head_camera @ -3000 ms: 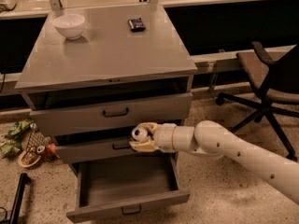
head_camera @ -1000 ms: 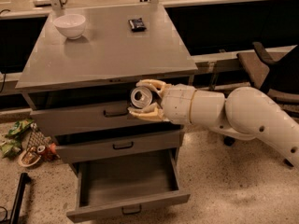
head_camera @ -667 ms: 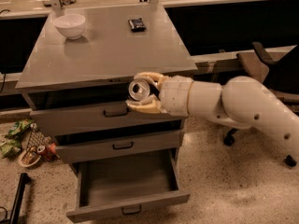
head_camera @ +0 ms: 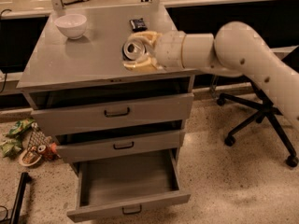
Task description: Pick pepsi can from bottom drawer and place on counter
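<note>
My gripper (head_camera: 138, 51) is shut on the pepsi can (head_camera: 134, 49), whose silver top faces the camera. It holds the can over the right front part of the counter (head_camera: 84, 59), just above the surface. The arm (head_camera: 233, 50) reaches in from the right. The bottom drawer (head_camera: 126, 183) stands pulled out and its inside shows nothing in it. The two shallower drawers above it are slightly ajar.
A white bowl (head_camera: 71, 25) stands at the counter's back left. A small black packet (head_camera: 138, 24) lies at the back, just behind the gripper. A black office chair (head_camera: 261, 111) stands to the right. Litter (head_camera: 23, 143) lies on the floor at the left.
My gripper has risen with the can from in front of the middle drawer, past the top drawer, to above the counter's front right.
</note>
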`<state>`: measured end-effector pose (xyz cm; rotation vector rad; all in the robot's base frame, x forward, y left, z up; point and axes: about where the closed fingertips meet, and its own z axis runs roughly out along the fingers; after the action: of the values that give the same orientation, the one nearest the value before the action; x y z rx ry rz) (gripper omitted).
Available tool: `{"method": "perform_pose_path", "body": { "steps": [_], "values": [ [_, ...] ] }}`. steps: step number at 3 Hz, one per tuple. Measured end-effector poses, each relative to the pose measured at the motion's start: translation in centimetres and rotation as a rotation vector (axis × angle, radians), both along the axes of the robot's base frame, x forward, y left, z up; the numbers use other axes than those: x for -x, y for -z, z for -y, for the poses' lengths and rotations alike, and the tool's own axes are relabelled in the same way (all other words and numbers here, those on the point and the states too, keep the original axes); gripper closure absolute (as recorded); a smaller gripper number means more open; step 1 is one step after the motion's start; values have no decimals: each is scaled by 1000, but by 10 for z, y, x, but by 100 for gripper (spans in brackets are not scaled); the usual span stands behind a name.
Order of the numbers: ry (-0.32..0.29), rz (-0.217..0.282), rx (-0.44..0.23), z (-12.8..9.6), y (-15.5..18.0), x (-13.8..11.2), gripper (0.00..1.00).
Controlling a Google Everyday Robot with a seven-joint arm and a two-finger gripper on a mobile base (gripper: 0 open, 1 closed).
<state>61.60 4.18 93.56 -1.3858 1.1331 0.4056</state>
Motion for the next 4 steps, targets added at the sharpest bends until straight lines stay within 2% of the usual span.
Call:
{"method": "perform_pose_path", "body": {
  "steps": [1, 2, 4],
  "values": [
    [-59, -50, 34, -13, -6, -39, 100],
    [-138, -187, 99, -31, 9, -80, 100],
    [-165, -291, 129, -29, -10, -112, 100]
  ]
}}
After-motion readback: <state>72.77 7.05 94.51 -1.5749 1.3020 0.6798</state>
